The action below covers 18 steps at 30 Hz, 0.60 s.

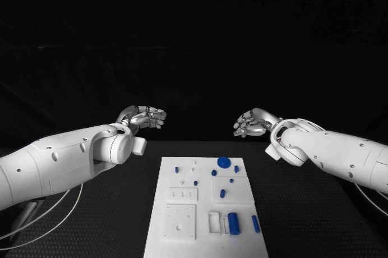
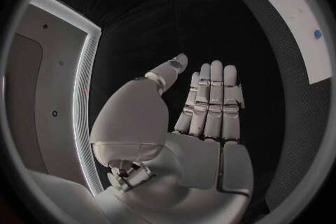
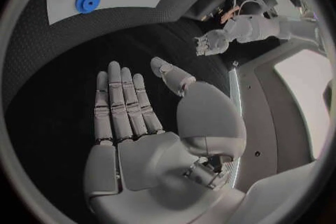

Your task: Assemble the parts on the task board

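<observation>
Lying lengthwise at the head view's lower centre, the white task board (image 1: 206, 213) runs from the bottom edge upward, dotted with small blue parts (image 1: 224, 161); no lettering is legible. Above it, the left hand (image 1: 143, 118) and right hand (image 1: 253, 123) hover empty, fingers extended.

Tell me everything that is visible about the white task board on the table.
The task board is a long, flat white plate, plastic by its look, lying on the black table with a short end toward the robot. Its surface carries raised white blocks and small holes. Blue parts sit on it: a round disc near the far end, several small pegs, and a larger cylinder near the robot. Neither hand touches it; the left hand and right hand are raised beyond its far end.
</observation>
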Each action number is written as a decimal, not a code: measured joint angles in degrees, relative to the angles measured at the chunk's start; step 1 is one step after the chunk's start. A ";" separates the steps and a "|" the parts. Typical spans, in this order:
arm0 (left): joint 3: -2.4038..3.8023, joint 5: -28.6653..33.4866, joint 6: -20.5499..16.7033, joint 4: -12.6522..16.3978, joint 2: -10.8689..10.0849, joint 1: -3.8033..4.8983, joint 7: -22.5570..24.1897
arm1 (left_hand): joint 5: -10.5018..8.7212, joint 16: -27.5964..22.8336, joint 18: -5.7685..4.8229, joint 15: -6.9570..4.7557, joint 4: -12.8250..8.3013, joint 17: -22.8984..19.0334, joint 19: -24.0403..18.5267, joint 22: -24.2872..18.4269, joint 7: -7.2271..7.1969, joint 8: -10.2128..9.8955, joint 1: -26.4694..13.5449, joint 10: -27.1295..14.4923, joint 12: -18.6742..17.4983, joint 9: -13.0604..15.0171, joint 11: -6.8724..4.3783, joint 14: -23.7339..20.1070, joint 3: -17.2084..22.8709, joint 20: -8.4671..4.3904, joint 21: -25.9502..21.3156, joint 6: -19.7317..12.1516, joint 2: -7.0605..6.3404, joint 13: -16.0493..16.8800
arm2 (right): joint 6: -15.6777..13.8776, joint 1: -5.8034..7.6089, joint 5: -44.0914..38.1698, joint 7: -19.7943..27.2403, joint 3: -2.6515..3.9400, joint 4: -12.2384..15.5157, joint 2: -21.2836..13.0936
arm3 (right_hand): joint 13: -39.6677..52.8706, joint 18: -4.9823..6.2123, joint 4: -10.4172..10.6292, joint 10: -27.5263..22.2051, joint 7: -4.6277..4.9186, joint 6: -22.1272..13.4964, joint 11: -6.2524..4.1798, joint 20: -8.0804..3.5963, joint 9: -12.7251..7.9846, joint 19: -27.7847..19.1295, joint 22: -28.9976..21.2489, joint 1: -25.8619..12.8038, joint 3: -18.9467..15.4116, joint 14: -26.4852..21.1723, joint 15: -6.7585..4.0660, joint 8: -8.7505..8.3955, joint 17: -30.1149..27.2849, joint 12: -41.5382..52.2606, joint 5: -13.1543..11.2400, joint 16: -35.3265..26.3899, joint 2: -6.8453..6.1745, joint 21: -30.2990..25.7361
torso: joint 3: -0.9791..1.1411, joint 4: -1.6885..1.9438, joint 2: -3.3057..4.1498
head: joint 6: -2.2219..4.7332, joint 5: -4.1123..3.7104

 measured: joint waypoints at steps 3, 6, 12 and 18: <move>0.00 -0.41 0.46 1.98 -0.97 0.00 0.19 | 0.00 0.38 -0.09 -0.43 -0.67 0.80 0.64 0.00 0.01 -0.53 -0.08 0.38 -0.51 -0.27 0.00 1.21 0.20 -0.40 1.34 0.01 0.03 -0.02 | 0.03 -0.23 -6.43 -0.23 0.03 0.44 0.12 | 0.00 0.92 -0.12 1.87 -0.50 1.72 -0.87 -1.52 0.21 5.38 -0.19 0.58 0.47 4.48 -1.77 0.00 2.48 0.13 -0.24 2.12 -0.22 1.70 | -0.02 0.26 0.43 | 0.09 -0.16; 0.00 -0.76 0.83 4.12 -1.73 0.00 0.41 | 0.00 0.45 -0.10 -0.54 -0.98 1.21 0.81 0.00 0.17 -0.67 -0.66 0.58 -0.85 -0.38 0.20 1.50 0.18 -0.41 1.98 0.25 -0.46 -0.12 | 0.03 -0.69 -12.50 -0.53 0.03 0.69 0.20 | 0.00 0.91 -0.19 3.20 -0.87 2.80 -1.58 -2.94 0.28 9.99 -0.19 1.11 0.53 8.11 -3.00 0.00 4.80 0.13 -0.27 4.27 -0.75 3.33 | -0.03 0.55 0.90 | 0.13 -0.36; 0.00 -1.12 1.18 8.17 -3.62 -0.01 0.81 | -0.01 0.48 -0.14 -0.44 -1.21 1.83 0.81 -0.01 0.17 -1.51 -1.22 0.25 -2.14 -0.69 0.52 1.82 0.42 -0.41 2.88 0.24 -0.60 -0.47 | 0.05 -1.55 -23.39 -1.47 0.01 1.90 0.43 | -0.76 0.74 -0.34 4.19 -0.71 3.52 -2.58 -7.91 0.20 23.26 0.95 3.24 0.68 18.40 -5.22 -1.46 12.98 -1.62 -0.67 15.21 -2.43 10.92 | -0.07 1.15 1.94 | 0.18 -0.81; -0.01 -1.30 1.24 11.38 -5.09 -0.01 1.18 | -0.01 0.48 0.13 -0.70 -1.39 2.19 0.81 -0.01 0.36 -1.87 -1.45 -0.16 -2.80 -0.83 0.92 2.11 0.59 -0.41 3.33 -0.37 -0.83 -0.65 | 0.19 -2.54 -32.59 -3.07 0.01 3.24 0.65 | -1.35 0.41 0.35 3.65 -0.72 3.48 -2.04 -11.40 -0.48 29.39 0.95 3.74 0.93 19.90 -5.19 -3.21 20.88 -4.16 -0.67 28.95 -3.78 20.86 | -0.15 1.74 3.09 | 0.31 -1.10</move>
